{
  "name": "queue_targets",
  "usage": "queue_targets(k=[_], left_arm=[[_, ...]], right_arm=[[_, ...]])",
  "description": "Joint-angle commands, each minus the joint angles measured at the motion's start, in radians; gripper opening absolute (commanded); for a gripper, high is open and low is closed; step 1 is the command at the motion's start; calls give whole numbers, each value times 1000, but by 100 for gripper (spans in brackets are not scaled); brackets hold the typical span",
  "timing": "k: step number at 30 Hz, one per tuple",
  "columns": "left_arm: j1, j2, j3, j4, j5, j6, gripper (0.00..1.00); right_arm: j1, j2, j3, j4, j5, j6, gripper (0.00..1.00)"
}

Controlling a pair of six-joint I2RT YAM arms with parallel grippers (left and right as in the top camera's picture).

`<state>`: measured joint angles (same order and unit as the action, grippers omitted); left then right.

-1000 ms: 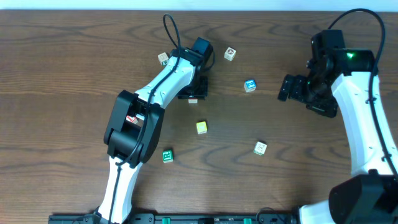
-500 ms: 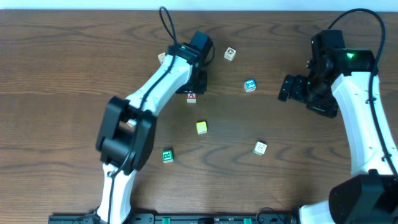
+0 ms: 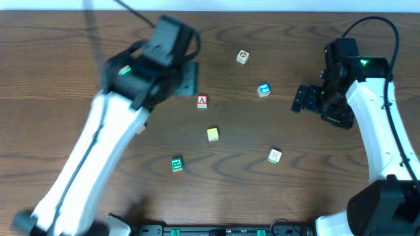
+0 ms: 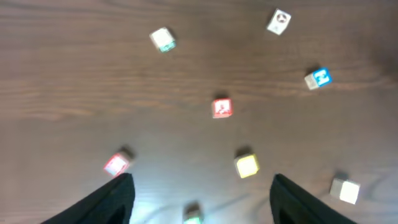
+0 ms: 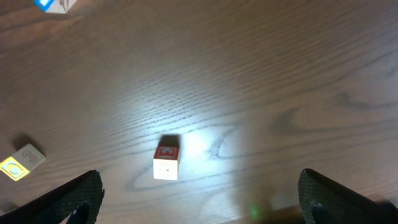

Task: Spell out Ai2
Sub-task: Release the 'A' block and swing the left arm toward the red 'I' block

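Note:
The red-framed "A" cube (image 3: 201,101) (image 4: 221,107) lies alone on the table, free of both grippers. My left gripper (image 3: 189,77) (image 4: 202,180) hangs high and blurred up-left of it, open and empty. A blue-framed cube (image 3: 264,90) (image 4: 319,78) (image 5: 53,5) sits to the right, its character too small to read. Another red-framed cube (image 4: 116,164) lies left of the "A", mostly hidden by my left arm from overhead. My right gripper (image 3: 300,98) (image 5: 199,177) is open above the table. A white-topped cube (image 5: 166,157) lies just ahead of it, letter unreadable.
A yellow cube (image 3: 212,134) and a green-faced cube (image 3: 176,164) lie below the "A". A pale cube (image 3: 243,57) sits at the back and a white one (image 3: 275,156) (image 5: 22,162) at the front right. Another pale cube (image 4: 163,39) lies at the back left.
My left gripper opened, let go of the "A" cube and rose up and away to the left. The "A" cube stays where it was set. The right arm barely moved.

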<state>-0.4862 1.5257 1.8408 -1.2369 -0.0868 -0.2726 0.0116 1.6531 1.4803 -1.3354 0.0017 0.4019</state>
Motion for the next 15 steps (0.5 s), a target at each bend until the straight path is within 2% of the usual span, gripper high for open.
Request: queue_targets(k=[1,4,6,8,9,13,15], left_arm=[[3,-109,28,-82,-101,37,73],[3,-222,28,-179,-143,35,72],[3,-295,28,-236,-185,-11,72],[3,-365,27,-289,-201,-68,79],[3,-399,27,-314,-201,-107,82],[3,-482,27,-434,-202,-327,85],[3,-515,11,-452,-133,-397,84]], right_arm=[[11,-11,-6,14,17,-12,99],[23,-21,-6,26,17,-25,99],[32,-32,-6,26,17,-44,99],[42,-43,-6,21,17,-44,99],[45,-48,-6,19,17,-43,99],[53,-67,-6,8,7,-43,99],[58,-74,-6,-7,6,-43,99]])
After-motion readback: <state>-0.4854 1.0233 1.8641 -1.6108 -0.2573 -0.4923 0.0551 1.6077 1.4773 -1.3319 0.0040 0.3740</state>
